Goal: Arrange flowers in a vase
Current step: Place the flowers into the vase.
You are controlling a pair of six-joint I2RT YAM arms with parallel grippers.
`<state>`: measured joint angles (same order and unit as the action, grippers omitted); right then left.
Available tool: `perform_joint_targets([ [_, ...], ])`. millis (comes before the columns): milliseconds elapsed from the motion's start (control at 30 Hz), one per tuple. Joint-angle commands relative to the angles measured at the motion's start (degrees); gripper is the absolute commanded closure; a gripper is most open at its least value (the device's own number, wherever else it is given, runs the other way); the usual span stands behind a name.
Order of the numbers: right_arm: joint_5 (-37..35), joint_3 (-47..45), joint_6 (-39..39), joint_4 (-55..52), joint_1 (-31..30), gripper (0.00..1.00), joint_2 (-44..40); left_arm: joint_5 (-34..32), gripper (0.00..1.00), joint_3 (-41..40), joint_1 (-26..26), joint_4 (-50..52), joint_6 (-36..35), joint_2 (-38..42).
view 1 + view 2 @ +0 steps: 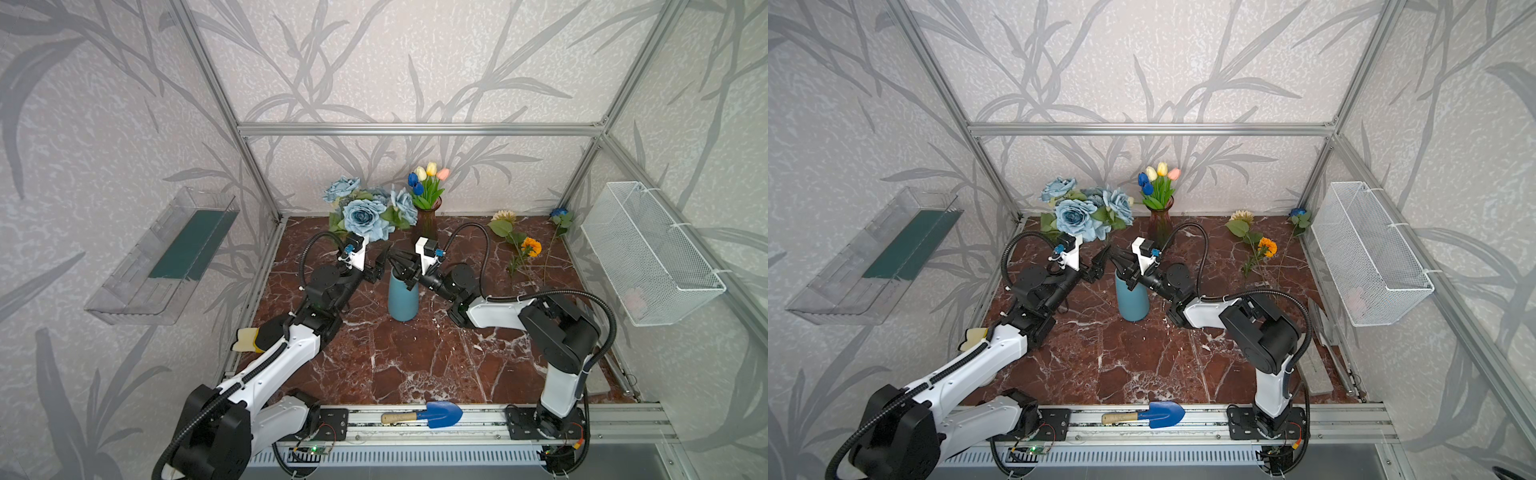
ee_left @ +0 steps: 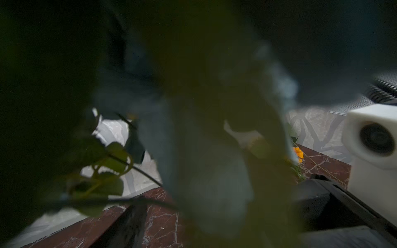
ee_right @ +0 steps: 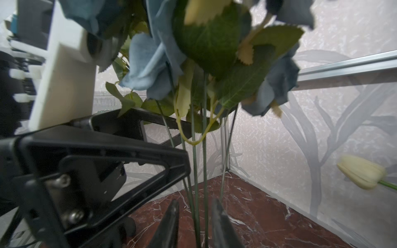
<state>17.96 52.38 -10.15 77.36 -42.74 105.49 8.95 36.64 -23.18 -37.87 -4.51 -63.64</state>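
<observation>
The blue vase (image 1: 402, 299) stands between the two wrists. The dusty-blue roses (image 1: 365, 216) rise from its mouth and lean away to its far left. The right gripper (image 3: 195, 201) hides the mouth, so I judge rather than see that the stems (image 3: 204, 150) sit inside.

That claw is slightly parted, with a finger on each side of the stems and a gap showing, so it pinches nothing. The left gripper (image 1: 383, 262), just left of the vase's mouth, is spread wide and empty.

The danger, I think, is the top-heavy bunch. Unsupported, it could tip the vase leftward or slide out. The leaves (image 2: 111, 158) crowding the left wrist could also snag on a retreat.

Both arms reach from the near rail (image 1: 478, 419). The left is bent at a raised elbow, the right is folded at the elbow, and the wrists meet over the vase.

Beyond the blue vase, a brown vase (image 1: 428, 224) holds tulips (image 1: 426, 178). To its far right lie the marigold (image 1: 532, 246), the cream sunflower (image 1: 503, 215) and the deep blue rose (image 1: 559, 212).
</observation>
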Motion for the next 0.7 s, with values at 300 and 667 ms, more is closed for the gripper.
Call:
perform_joint_targets([
  [300, -1.96, -12.73, 3.51, 2.66, 2.96, 0.58, -15.38, 0.98, 0.27, -0.08, -0.23, -2.96, 1.04, 0.86],
  [667, -7.49, -6.24, -0.95, -52.99, 13.82, 0.54, -37.33, 2.43, 0.25, -3.37, -1.98, -1.13, 3.02, 5.88],
])
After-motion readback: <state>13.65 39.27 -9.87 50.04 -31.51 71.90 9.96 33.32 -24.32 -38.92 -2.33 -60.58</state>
